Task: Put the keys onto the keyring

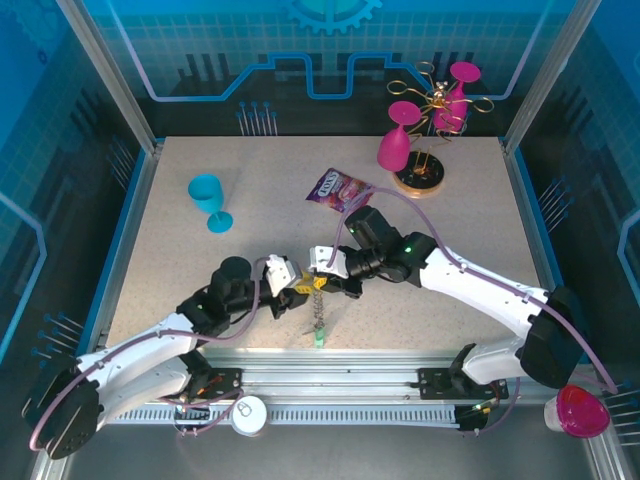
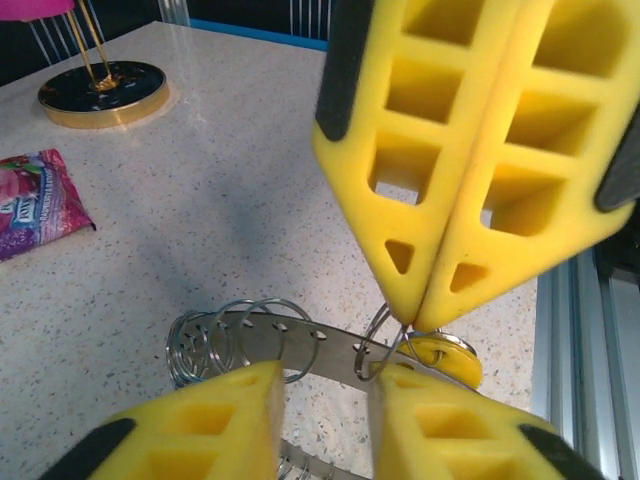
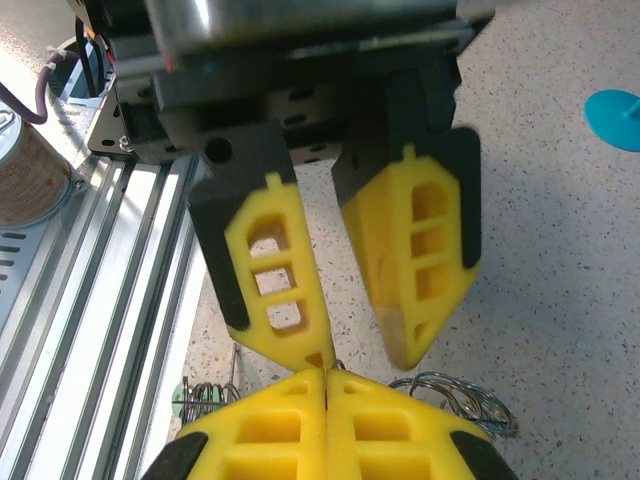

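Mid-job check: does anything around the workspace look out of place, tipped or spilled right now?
One thing stands out: a pink cup sits off the table, beyond its near right corner, away from the other pink goblets on the wire stand. On the table, the blue goblet stands upright and the snack packet lies flat. Nothing looks spilled.

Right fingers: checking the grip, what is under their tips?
A wire loop of the keyring, pinched between them, and a yellow-orange key head beside it. The key's blade is covered.

Stretched white left arm (image 1: 140,352) and white right arm (image 1: 485,288) inward, grippers well above the table. Pressed yellow latticed foam fingers (image 3: 260,430) of right gripper (image 3: 327,372) flat together. Held yellow fingers (image 3: 420,240) of left gripper (image 2: 325,385) slightly parted, one tip touching the right's.
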`<action>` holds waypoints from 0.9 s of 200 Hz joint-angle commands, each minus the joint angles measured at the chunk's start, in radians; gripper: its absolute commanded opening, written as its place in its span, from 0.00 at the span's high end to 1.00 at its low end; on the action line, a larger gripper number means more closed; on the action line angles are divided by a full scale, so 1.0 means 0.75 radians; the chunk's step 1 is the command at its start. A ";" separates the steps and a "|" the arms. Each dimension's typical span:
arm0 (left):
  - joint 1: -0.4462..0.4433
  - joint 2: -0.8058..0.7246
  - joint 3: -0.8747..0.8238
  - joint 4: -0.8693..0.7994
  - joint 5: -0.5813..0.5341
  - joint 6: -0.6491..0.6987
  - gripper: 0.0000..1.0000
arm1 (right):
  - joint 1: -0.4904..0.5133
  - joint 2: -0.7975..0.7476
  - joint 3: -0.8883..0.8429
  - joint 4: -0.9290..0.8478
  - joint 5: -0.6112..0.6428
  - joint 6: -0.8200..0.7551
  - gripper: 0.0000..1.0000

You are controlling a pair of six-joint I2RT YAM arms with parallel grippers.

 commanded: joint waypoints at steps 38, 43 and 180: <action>-0.008 0.149 -0.039 0.370 0.124 -0.058 0.95 | 0.027 0.032 -0.031 0.112 -0.046 0.052 1.00; -0.007 0.150 -0.047 0.396 0.124 -0.069 0.96 | 0.026 0.032 -0.036 0.112 -0.042 0.053 1.00; -0.095 0.166 0.062 -0.008 -0.258 -0.265 0.69 | -0.394 -0.079 -0.292 -0.190 0.412 1.362 0.69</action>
